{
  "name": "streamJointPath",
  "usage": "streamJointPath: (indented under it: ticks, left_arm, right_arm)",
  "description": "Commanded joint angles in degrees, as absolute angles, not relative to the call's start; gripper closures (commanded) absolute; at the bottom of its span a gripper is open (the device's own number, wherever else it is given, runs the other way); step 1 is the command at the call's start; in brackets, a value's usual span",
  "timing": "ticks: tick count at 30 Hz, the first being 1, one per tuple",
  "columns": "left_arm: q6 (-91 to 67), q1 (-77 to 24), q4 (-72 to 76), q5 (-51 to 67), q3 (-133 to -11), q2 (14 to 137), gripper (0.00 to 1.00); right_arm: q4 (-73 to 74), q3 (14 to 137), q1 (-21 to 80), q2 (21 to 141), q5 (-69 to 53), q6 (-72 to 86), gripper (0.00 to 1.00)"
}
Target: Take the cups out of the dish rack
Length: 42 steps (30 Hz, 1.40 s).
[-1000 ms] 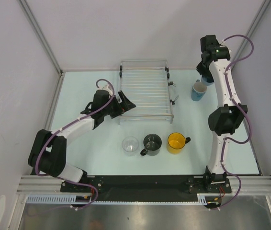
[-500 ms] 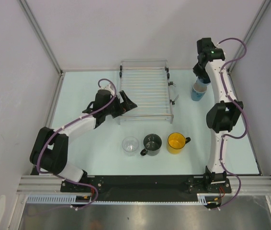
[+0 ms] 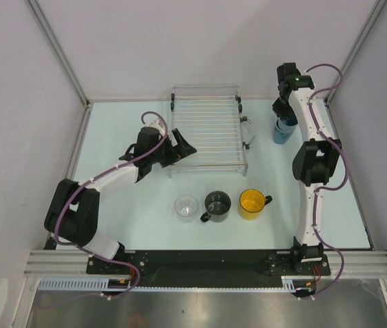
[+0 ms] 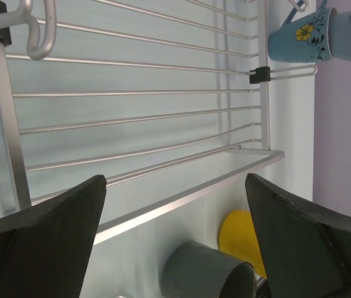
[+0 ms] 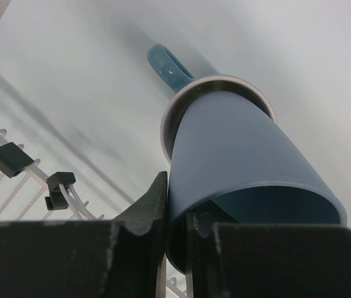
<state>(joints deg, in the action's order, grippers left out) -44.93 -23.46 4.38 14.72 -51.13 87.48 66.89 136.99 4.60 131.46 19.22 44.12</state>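
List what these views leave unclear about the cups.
- Top view: the right end effector covers part of the pale blue handleless cup.
- Right wrist view: the blue handled mug's wall hides how deep that cup sits.
- Left wrist view: the bottom edge cuts off the dark grey mug; the left end effector's finger hides part of the yellow mug.

right fingers (image 5: 139,231) moved left, pale blue cup (image 5: 245,155) now over blue mug (image 5: 168,64)

Blue mug (image 3: 282,134) mostly clear of right arm (image 3: 309,113), grey mug (image 4: 200,273) cropped — bottom edge
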Motion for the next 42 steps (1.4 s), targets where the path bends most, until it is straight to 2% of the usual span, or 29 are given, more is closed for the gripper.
streamJointPath:
  ticks: [1,3,6,7,10,13,20,23,24,26,29,33,36,39,42]
  left_arm:
    - [-44.12,-24.26,2.55,15.47,-52.21,88.94,0.01]
    - [-44.03,-24.26,2.55,15.47,-52.21,89.03,0.01]
    - [-44.03,-24.52,2.55,15.56,-52.29,89.21,0.01]
    - [-43.95,-24.52,2.55,15.47,-52.47,89.21,0.01]
    - [-43.95,-24.7,2.37,15.29,-52.56,89.21,0.01]
    - [-43.95,-24.96,2.29,15.29,-52.47,88.95,0.01]
    - [-43.07,-25.49,2.37,13.98,-52.29,86.84,0.0]
    - [-42.1,-25.58,1.76,11.53,-52.65,84.91,0.0]
    - [-41.84,-25.58,1.5,10.82,-52.82,84.29,0.0]
    - [-40.35,-25.58,0.44,8.54,-53.79,82.89,0.0]
    - [-37.89,-25.58,-3.15,4.59,-55.72,81.65,0.0]
    - [-34.98,-25.14,-6.15,0.19,-58.71,78.94,0.0]
    - [-32.53,-24.87,-7.82,-4.2,-60.73,76.13,0.0]
    - [-30.94,-25.13,-8.61,-8.59,-59.86,73.31,0.0]
    - [-30.32,-25.66,-10.1,-11.24,-58.89,71.11,0.0]
  right_arm:
    - [64.34,135.97,4.39,132.54,18.72,43.95,1.0]
    - [63.99,135.36,4.48,132.54,18.63,43.77,1.0]
    - [62.93,134.83,4.48,131.75,18.55,43.07,0.86]
    - [62.58,134.82,4.48,131.49,18.63,42.98,0.77]
    - [61.79,134.74,4.57,130.08,18.37,42.8,0.65]
    - [61.17,135.0,4.57,128.85,18.02,42.8,0.58]
    - [57.32,133.33,5.88,122.0,16.61,43.33,0.51]
    - [54.77,134.03,7.9,116.73,17.84,42.54,0.39]
    - [54.67,134.56,8.17,115.41,17.84,42.45,0.32]
    - [54.58,134.83,9.31,111.64,18.36,42.1,0.27]
    - [51.87,128.43,12.21,103.84,20.91,41.14,0.19]
    - [43.79,108.35,17.04,91.7,23.46,39.64,0.11]
    - [39.47,99.35,22.83,83.34,27.14,38.06,0.08]
    - [35.17,88.0,30.83,76.67,36.7,36.56,0.07]
    - [33.05,80.78,39.1,75.06,43.75,34.46,0.05]
